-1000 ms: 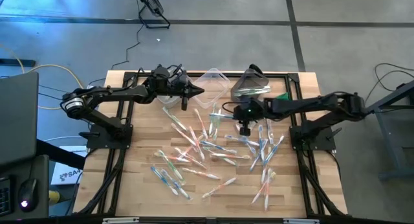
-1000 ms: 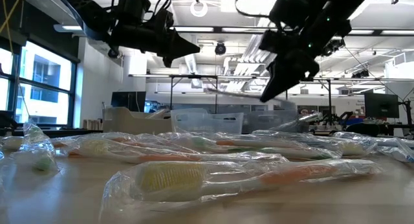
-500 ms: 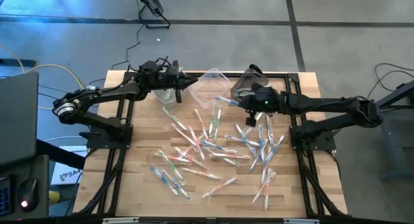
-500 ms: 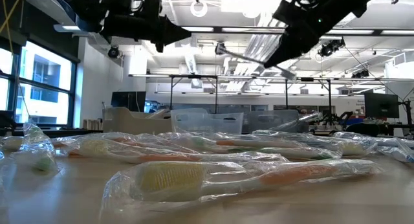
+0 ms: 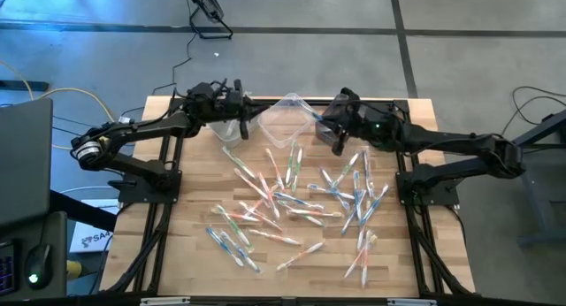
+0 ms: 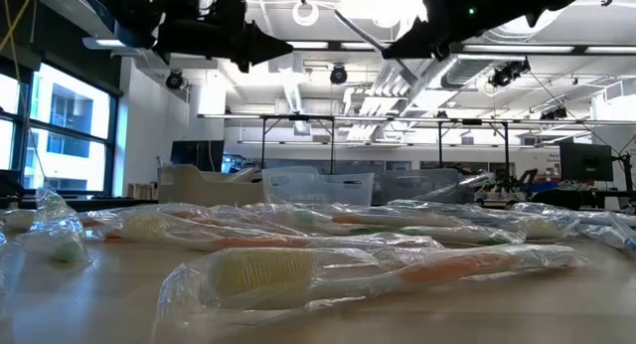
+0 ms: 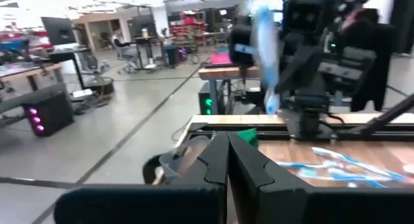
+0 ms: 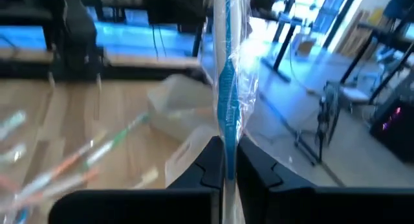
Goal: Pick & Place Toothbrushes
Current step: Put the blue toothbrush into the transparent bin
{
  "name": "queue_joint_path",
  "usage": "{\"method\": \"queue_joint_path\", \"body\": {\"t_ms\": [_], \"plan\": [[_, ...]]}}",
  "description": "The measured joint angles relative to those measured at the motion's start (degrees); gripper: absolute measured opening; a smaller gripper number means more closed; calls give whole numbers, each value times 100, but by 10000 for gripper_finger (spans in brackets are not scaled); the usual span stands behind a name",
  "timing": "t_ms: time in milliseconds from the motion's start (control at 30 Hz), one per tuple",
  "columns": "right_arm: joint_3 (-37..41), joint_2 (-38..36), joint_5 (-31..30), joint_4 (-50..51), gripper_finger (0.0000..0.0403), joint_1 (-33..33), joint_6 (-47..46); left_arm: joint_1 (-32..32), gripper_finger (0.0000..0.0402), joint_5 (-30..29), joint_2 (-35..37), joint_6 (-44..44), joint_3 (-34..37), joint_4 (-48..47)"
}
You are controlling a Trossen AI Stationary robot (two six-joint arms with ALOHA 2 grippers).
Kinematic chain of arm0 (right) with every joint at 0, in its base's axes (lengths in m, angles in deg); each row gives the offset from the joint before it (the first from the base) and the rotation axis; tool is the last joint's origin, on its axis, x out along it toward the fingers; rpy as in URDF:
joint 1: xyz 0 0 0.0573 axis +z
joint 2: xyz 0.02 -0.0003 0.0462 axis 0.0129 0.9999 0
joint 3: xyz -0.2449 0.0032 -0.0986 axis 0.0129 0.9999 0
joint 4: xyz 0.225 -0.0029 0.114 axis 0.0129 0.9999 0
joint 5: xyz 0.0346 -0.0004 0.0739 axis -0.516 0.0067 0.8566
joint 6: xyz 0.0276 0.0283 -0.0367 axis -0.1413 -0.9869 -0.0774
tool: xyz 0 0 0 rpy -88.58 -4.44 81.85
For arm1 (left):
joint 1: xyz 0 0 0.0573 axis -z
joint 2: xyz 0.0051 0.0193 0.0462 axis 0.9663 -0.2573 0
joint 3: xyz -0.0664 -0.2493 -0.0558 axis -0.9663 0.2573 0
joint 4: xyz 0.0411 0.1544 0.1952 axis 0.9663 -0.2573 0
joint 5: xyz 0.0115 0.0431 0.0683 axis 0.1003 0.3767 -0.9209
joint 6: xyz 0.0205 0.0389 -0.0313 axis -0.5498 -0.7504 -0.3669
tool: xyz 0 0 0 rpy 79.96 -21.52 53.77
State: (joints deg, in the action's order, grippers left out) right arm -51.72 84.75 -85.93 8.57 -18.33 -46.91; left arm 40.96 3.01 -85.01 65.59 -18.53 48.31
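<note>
My right fingers (image 8: pixel 224 160) are clamped on one blue toothbrush (image 8: pixel 226 88) in its clear wrapper, and I'm holding it up in the air near the far edge of the desk (image 5: pixel 177 253), right by the clear bins (image 5: pixel 287 120). The brush sticks straight out past my fingertips, wrapper flapping loose around it. My left fingers (image 7: pixel 226 160) are pressed shut with nothing in them, hanging above the far edge a bit left of centre, near the other bin.

The rest of the toothbrushes (image 5: pixel 292 204) are lying scattered across the middle of the desk, lots of them crossing or overlapping each other.

What worries me: I've got this brush pinched at one end only, and the wrapper is slippery. If I'm squeezing mostly plastic and not the handle, the brush could slide out or swing down before I'm over the bin. It's also long, so if I let go while it's tilted or only half over the rim, my guess is it bounces off the edge and lands back on the desk or off the far side. And my two arms are pretty near each other up there, so a sloppy swing could clip the left one.
</note>
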Motion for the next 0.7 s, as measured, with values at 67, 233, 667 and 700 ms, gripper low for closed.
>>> {"method": "queue_joint_path", "body": {"t_ms": [67, 233, 667, 700], "plan": [[-2, 13, 40, -320, 13, 2, 18, 0, 3, -80, 0, 3, 0, 33], [-2, 107, 151, -669, 13, 0, 137, 2, 47, -83, -9, 63, 2, 72], [-2, 1269, 966, -2165, 13, 49, 109, 428, 140, 522, -56, 366, 4, 905], [-2, 1361, 1000, -2323, 13, 50, 109, 487, 140, 405, -55, 378, 4, 897]]}}
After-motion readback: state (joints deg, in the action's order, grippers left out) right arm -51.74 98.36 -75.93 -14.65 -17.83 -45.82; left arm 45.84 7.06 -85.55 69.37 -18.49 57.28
